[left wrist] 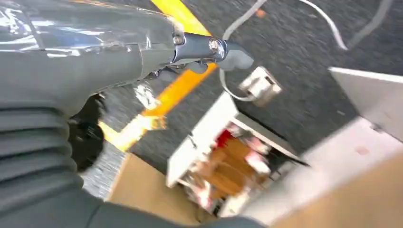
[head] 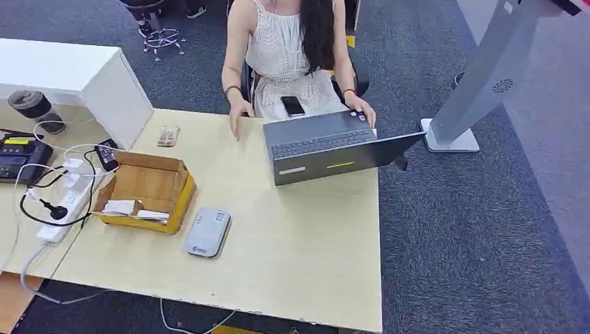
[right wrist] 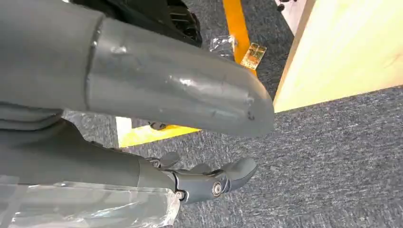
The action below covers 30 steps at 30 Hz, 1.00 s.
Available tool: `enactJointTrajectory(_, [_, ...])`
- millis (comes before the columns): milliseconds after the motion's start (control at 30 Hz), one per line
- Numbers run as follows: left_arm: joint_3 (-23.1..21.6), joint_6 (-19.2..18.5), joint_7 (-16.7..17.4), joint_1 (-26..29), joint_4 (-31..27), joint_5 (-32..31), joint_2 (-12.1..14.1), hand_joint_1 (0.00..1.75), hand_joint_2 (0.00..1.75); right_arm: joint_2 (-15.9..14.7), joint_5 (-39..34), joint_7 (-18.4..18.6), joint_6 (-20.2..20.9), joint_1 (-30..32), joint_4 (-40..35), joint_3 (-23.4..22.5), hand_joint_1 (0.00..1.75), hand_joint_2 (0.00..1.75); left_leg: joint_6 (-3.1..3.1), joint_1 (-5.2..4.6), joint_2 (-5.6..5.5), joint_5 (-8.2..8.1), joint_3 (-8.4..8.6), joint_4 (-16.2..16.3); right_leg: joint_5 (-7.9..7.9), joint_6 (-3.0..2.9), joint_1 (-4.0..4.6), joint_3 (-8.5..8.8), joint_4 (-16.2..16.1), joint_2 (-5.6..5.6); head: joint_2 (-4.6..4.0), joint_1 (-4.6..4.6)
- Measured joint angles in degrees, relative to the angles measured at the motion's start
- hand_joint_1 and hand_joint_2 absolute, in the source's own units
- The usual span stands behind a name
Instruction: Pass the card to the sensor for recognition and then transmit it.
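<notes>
One grey, rounded sensor point(head: 207, 233) lies flat on the table point(head: 299, 236), just beside one open cardboard box point(head: 147, 182), in whose near end two white cards point(head: 122, 207) are seen lying flat; their print is too small to be read. One open laptop point(head: 327, 146) is placed at the far edge in front of one seated person point(head: 285, 49). In the wrist views the left hand point(left wrist: 95, 61) and right hand point(right wrist: 157, 90) are shown released, fingers point(right wrist: 223, 178) extended, nothing grasped, over grey carpet point(right wrist: 332, 156) crossed by a yellow line point(right wrist: 237, 28).
</notes>
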Motion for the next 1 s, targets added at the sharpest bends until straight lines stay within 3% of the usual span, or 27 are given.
enactJointTrajectory(700, [31.4, -15.2, -4.0, -1.3, -25.8, -15.9, -8.0, 0.0, 1.75, 0.4, 1.6, -2.0, -1.2, -0.5, 0.9, -8.2, 0.0, 0.0, -0.02, 0.01, 0.0, 0.02, -0.01, 0.0, 0.03, -0.04, 0.01, -0.02, 0.0, 0.02, 0.0, 0.0])
enactJointTrajectory(867, [37.7, -17.7, -3.5, -1.0, -29.6, -19.6, -10.3, 0.0, 1.75, 0.4, 2.0, -2.4, -1.7, -0.7, 1.0, -10.1, 0.0, 0.0, -0.04, 0.26, 0.75, -0.01, -0.3, 0.1, 0.23, -0.06, 0.19, -0.37, 0.0, 0.81, 0.0, 0.02])
enactJointTrajectory(1000, [43.6, -18.3, -4.0, -1.5, -29.0, -22.7, -10.4, 0.0, 1.75, 0.4, 2.8, -2.6, -1.9, -0.7, 1.1, -11.5, 0.0, 0.0, 0.0, 0.42, 1.33, -0.14, -0.55, 0.2, 0.36, -0.19, 0.33, -0.71, 0.0, 1.39, 0.0, 0.04])
